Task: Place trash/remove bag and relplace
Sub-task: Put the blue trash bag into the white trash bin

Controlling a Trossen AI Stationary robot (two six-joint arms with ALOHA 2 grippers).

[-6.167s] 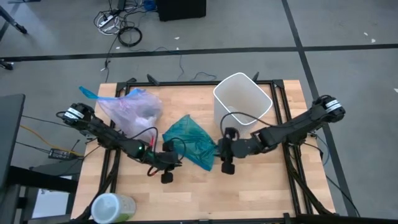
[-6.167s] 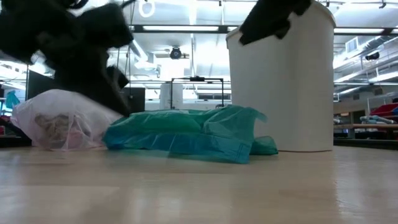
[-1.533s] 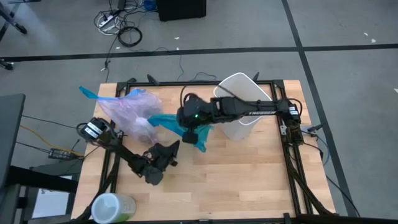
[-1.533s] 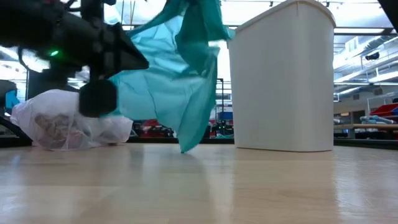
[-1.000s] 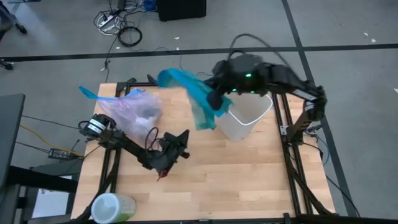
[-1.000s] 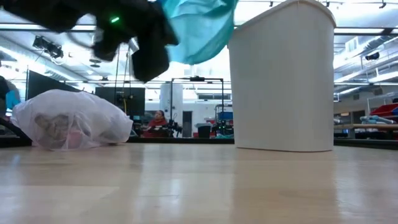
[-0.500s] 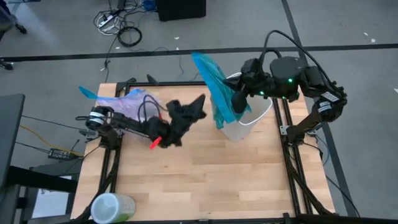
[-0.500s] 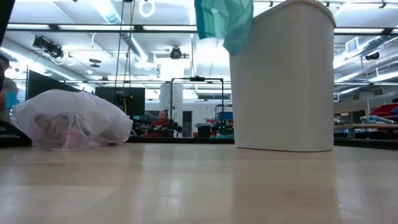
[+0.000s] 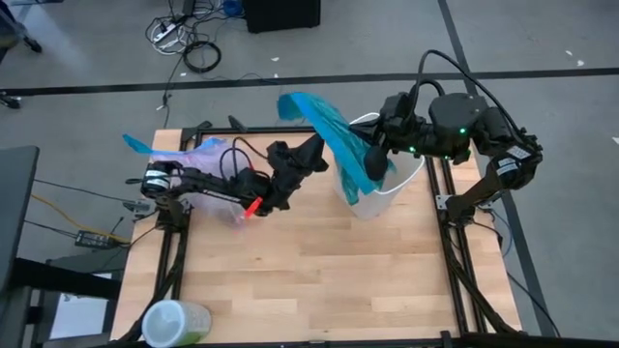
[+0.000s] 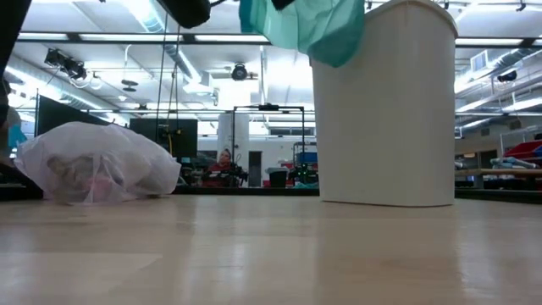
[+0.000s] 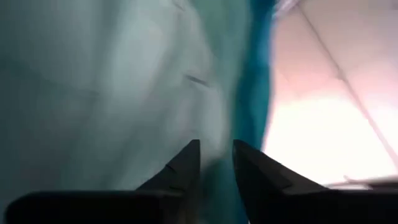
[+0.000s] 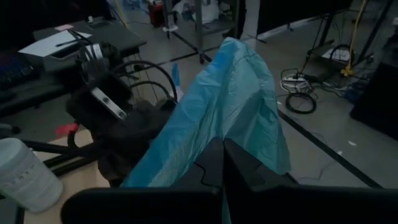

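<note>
A teal-green plastic bag (image 9: 338, 140) hangs in the air over the left rim of the white bin (image 9: 392, 188), with my right gripper (image 9: 375, 155) shut on it. My left gripper (image 9: 315, 147) is raised beside the teal bag's left side. Its fingers stand slightly apart, right against the plastic (image 11: 124, 74) in the left wrist view. The translucent pink bag (image 10: 97, 161) lies on the table at the far left, with the trash (image 10: 76, 172) showing through its wall. My left arm crosses over it. My right gripper pinches a bunched part of the teal bag (image 12: 231, 134) between its two shut fingers. The bag is lifted clear of the table; part hangs down at the bin's rim and part billows up toward the far left. Whether my left gripper touches the teal bag I cannot tell.
A pale green-and-white container (image 9: 174, 324) stands at the table's near left corner. Bare wood (image 9: 329, 271) fills the near half of the table. The bin (image 10: 385, 102) stands upright at the far right.
My right gripper has carried the teal bag up and toward the table's far side, from the middle to over the bin's left rim, clear of the table. My left gripper has risen and gone toward the far right, up to the teal bag.
</note>
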